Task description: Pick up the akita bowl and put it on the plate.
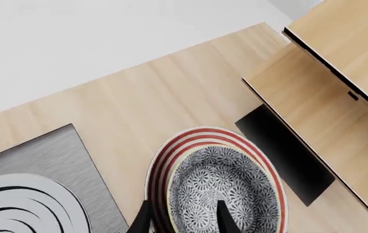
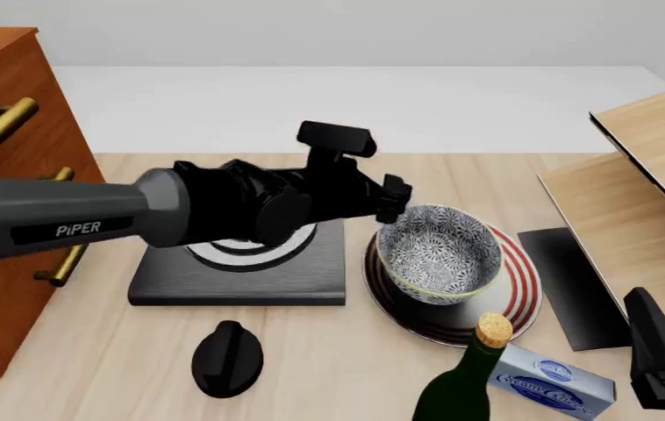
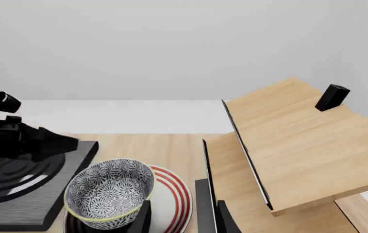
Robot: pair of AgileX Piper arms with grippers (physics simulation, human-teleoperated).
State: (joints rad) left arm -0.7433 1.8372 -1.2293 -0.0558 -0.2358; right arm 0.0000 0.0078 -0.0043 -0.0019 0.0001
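The akita bowl (image 2: 439,254) is seen resting on the plate (image 2: 521,289), toward the counter's (image 2: 309,351) right edge. The left tool (image 1: 182,219) straddles the bowl's rim, its fingers parted; a crooked withdrawal could tip the bowl. The right tool (image 3: 180,217) is released, idle.

The bowl (image 2: 439,253) carries a dense black-and-white floral pattern inside and out, with a cream rim. The plate (image 2: 520,285) is white with red concentric rings. The burner (image 2: 239,267) is black with white rings. The table (image 2: 345,368) is pale wood; the bottle (image 2: 461,395) dark green, corked tan.
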